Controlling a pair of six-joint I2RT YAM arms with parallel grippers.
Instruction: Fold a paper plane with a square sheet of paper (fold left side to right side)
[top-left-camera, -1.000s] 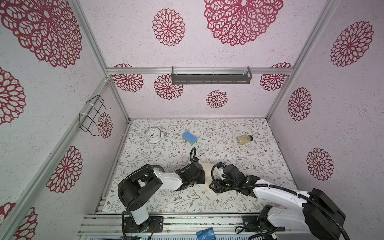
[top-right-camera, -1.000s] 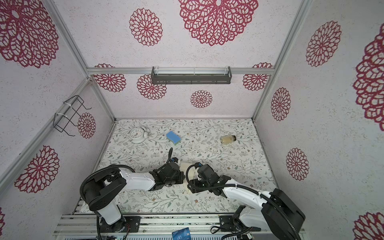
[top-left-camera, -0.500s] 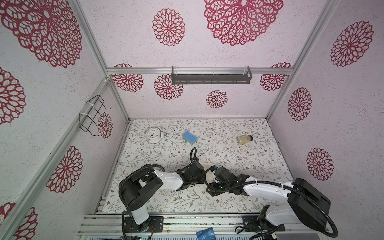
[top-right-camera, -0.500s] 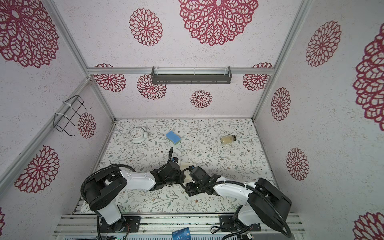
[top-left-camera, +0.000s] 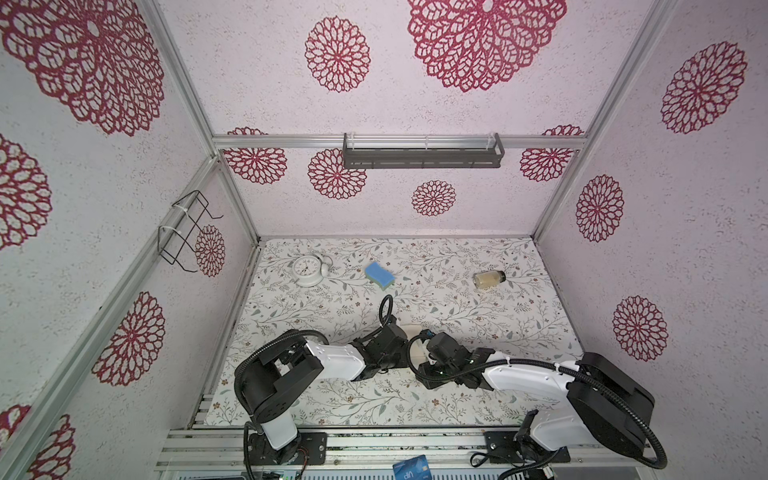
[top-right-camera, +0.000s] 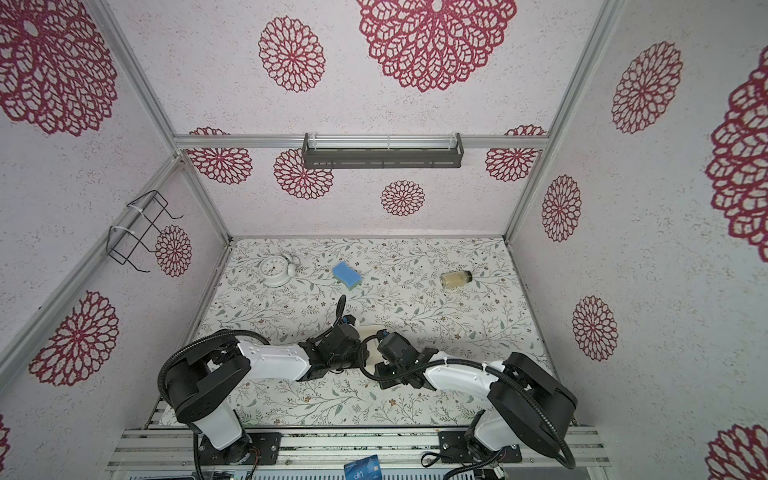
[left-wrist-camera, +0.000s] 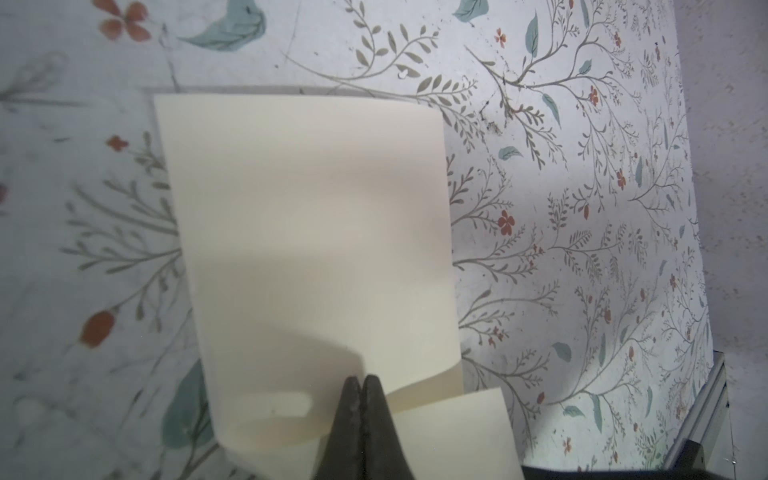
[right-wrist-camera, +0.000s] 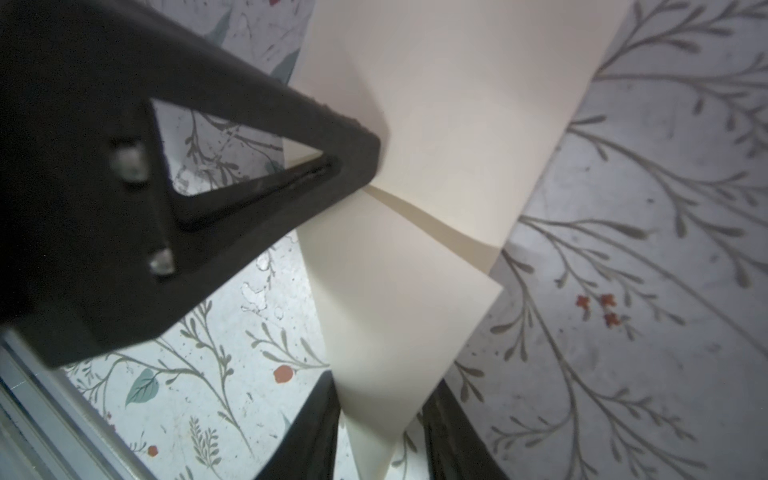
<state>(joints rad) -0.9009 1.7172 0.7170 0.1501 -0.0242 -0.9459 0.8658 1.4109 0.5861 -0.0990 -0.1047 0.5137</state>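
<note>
Both my arms are down low over the front middle of the flowered table (top-left-camera: 457, 307), wrists almost meeting, and the sheet of paper (left-wrist-camera: 307, 232) lies right between them. It is plain cream with nothing printed on it.

One side is doubled over onto the other, and the top layer bows up instead of lying flat, so there is a shadowed gap under it. My left gripper (left-wrist-camera: 360, 380) is pinched tight, tips together, right on the edge of that raised layer, so I've got the paper there. My right gripper (right-wrist-camera: 382, 388) comes in from the opposite side with its fingers apart. A corner of the raised layer pokes into the space between them, and neither side is clearly pressing on it.

In both top views my wrists hide most of the paper, and only slivers of cream show.

Further back and well apart from the paper sit a blue sponge (top-left-camera: 379, 275), a white alarm clock (top-left-camera: 306, 270) with numerals too small to read, and a jar (top-left-camera: 488, 279) on its side with no legible label. Down at the front rail lies a blue card (top-left-camera: 410, 473). Its letters are upside down and read "VIP".
</note>
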